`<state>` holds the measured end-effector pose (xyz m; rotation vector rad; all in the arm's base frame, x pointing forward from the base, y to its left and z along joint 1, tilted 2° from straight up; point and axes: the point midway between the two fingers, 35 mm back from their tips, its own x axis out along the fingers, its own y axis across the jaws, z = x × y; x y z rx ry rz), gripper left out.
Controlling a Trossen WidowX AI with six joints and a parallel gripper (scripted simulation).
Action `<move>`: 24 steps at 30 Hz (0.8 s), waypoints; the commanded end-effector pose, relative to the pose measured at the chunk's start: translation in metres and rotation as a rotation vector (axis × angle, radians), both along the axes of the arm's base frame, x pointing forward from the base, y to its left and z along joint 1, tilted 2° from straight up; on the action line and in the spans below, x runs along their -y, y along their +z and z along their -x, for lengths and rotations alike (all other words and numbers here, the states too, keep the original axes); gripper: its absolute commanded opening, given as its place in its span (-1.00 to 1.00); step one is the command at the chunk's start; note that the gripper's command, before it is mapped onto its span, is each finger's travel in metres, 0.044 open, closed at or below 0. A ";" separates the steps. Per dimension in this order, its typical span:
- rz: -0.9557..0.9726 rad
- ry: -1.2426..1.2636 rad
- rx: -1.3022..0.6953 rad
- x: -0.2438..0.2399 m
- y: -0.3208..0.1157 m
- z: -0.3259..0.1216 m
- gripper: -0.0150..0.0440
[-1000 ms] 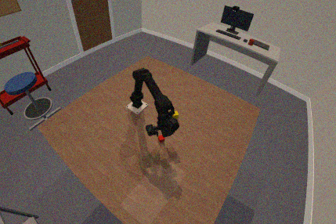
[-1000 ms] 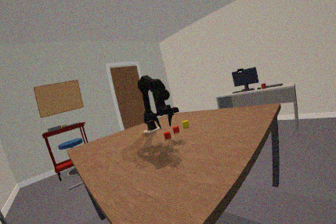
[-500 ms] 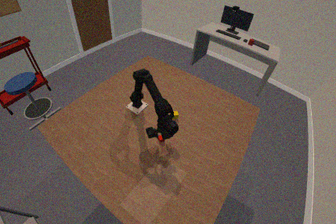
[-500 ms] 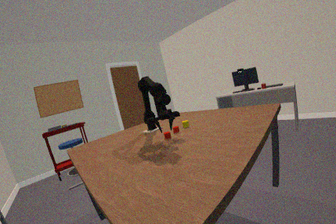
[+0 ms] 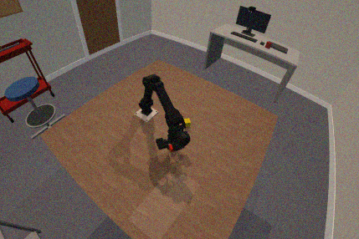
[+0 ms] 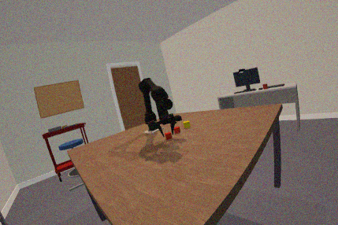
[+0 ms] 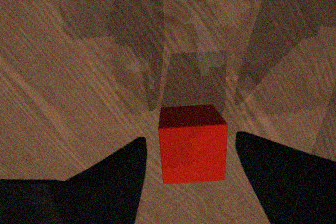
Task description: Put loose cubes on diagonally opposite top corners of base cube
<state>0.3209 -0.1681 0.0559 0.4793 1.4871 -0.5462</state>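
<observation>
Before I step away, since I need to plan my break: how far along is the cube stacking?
Done: no stacking visible; the yellow cube, seemingly the base, has nothing on top.

In hand: nothing gripped; the open black gripper straddles one red cube, gaps both sides.

Left: grasp and place it, then the other red cube, release and withdraw.

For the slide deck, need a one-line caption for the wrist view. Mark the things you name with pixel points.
Open gripper [image 7: 191, 142] lined up over a red cube [image 7: 193, 152], a finger to either side.
</observation>
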 end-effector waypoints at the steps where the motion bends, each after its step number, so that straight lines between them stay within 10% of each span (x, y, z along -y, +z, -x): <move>1: -0.003 0.003 -0.001 0.000 -0.003 0.000 0.05; 24: 0.025 0.014 0.033 0.008 0.026 -0.005 -0.14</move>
